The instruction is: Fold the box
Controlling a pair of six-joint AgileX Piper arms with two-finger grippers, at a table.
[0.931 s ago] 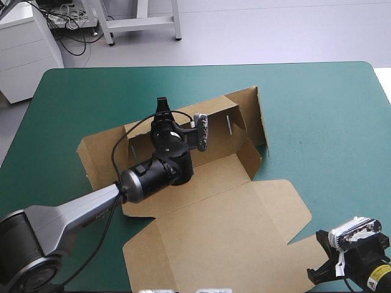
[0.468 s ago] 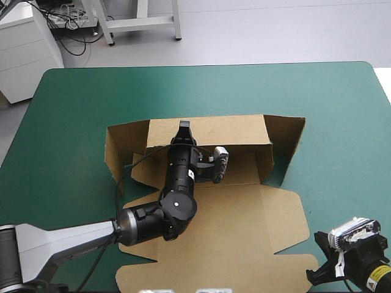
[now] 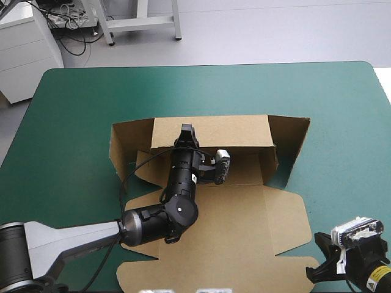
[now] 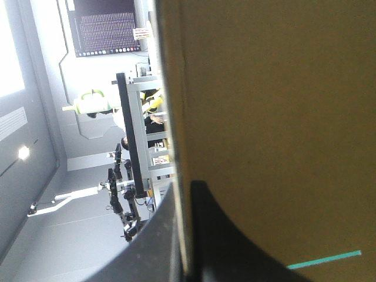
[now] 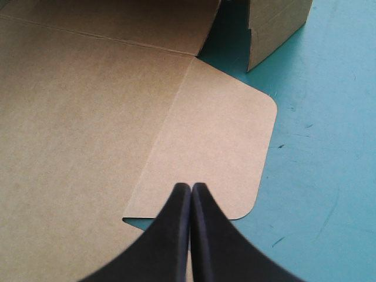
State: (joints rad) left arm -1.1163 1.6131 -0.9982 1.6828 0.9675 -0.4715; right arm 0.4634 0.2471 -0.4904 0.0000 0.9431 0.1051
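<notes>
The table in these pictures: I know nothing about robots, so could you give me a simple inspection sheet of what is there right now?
Surface: teal-green table cover, with a few faint scuffs near the right hand.
Job's things: brown box, back wall raised, end panels angled outward, lid flat toward the near edge.
Clutter: nothing seen.
Grippers: left hand shut on the box, at the back wall's top edge; right hand shut, empty, at the lid's rounded side flap.
Cables: a black one along the left arm, and a tangle beyond the table.
Surroundings: white drawer unit and white frame on the grey floor beyond the table.
</notes>
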